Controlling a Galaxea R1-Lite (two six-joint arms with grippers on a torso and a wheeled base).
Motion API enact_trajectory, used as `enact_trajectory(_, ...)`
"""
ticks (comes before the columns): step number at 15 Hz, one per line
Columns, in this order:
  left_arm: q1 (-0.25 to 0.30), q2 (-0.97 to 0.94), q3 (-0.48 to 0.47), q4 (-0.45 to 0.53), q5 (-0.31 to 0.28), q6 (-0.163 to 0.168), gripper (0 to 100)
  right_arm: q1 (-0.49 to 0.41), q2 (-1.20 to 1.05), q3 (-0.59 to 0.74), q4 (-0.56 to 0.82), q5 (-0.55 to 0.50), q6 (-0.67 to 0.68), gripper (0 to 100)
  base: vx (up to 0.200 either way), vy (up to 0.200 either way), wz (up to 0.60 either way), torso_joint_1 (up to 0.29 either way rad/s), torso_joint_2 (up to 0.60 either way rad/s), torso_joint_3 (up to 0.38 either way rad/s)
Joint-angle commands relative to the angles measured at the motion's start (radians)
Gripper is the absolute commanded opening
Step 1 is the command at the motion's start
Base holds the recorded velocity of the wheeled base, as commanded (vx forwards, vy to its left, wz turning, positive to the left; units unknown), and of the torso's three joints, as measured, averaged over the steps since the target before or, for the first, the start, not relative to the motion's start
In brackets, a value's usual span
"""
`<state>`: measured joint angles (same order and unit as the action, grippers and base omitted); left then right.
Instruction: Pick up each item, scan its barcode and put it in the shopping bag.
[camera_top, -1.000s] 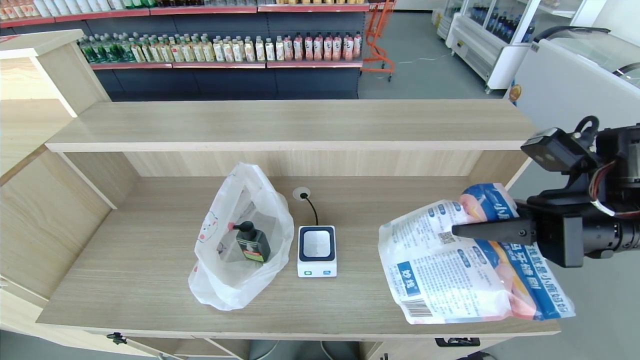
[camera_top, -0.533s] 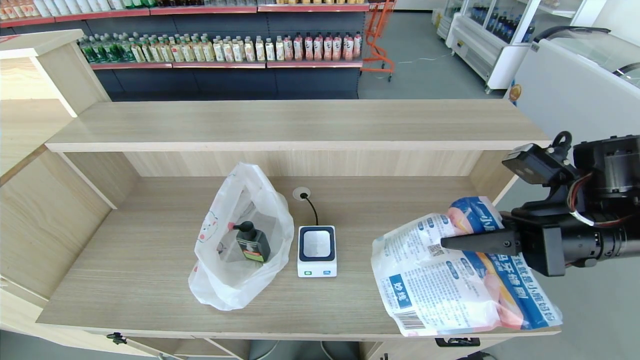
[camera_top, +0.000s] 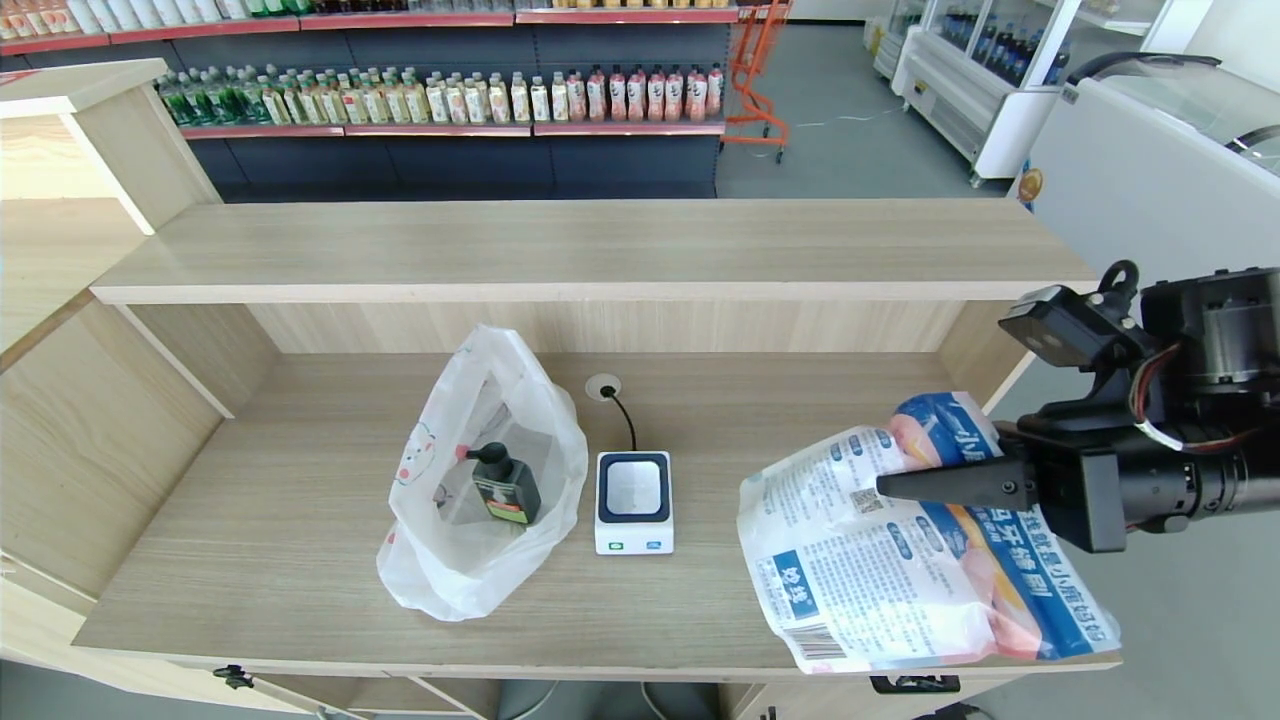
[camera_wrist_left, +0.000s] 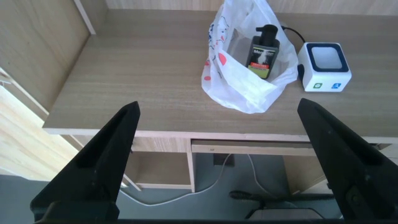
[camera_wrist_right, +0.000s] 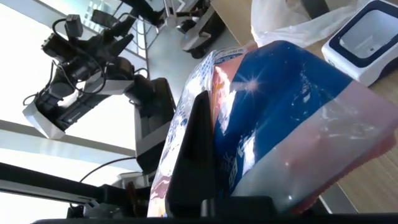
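Note:
My right gripper is shut on a large white-and-blue snack package, held above the right end of the counter, printed back up, its barcode at the near corner. In the right wrist view the package lies against a finger. The white scanner sits mid-counter, left of the package. A white plastic shopping bag lies open left of the scanner with a dark pump bottle inside. My left gripper hangs open off the counter's front edge, nothing between its fingers; bag and scanner show beyond it.
The wooden counter has a raised back ledge and side walls. The scanner's cable runs to a hole at the back. Store shelves with bottles and freezers stand behind.
My right gripper has carried the package lower and slightly left toward the scanner. Most of that shift came in the first half second. Bag, bottle and scanner have not moved.

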<state>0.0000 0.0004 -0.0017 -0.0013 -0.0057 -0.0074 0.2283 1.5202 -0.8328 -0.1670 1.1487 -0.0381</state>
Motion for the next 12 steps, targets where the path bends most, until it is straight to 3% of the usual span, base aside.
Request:
enact_trajectory(1, 0.0, 0.0, 0.0, 0.0, 0.0, 0.0, 100, 0.003, -0.006, 0.004, 0.0, 0.0, 0.0, 0, 0.0, 0.0, 0.0, 0.0, 0.0, 0.0)
enact_trajectory(4, 0.0, 0.0, 0.0, 0.0, 0.0, 0.0, 100, 0.003, -0.018, 0.007, -0.005, -0.067, -0.028, 0, 0.0, 0.0, 0.0, 0.0, 0.0, 0.0)
enact_trajectory(8, 0.0, 0.0, 0.0, 0.0, 0.0, 0.0, 100, -0.027, -0.029, 0.043, -0.019, -0.595, -0.442, 0, 0.0, 0.0, 0.0, 0.0, 0.0, 0.0)
enact_trajectory(12, 0.0, 0.0, 0.0, 0.0, 0.0, 0.0, 100, -0.061, -0.075, 0.106, -0.1, -0.696, -0.638, 0, 0.0, 0.0, 0.0, 0.0, 0.0, 0.0)
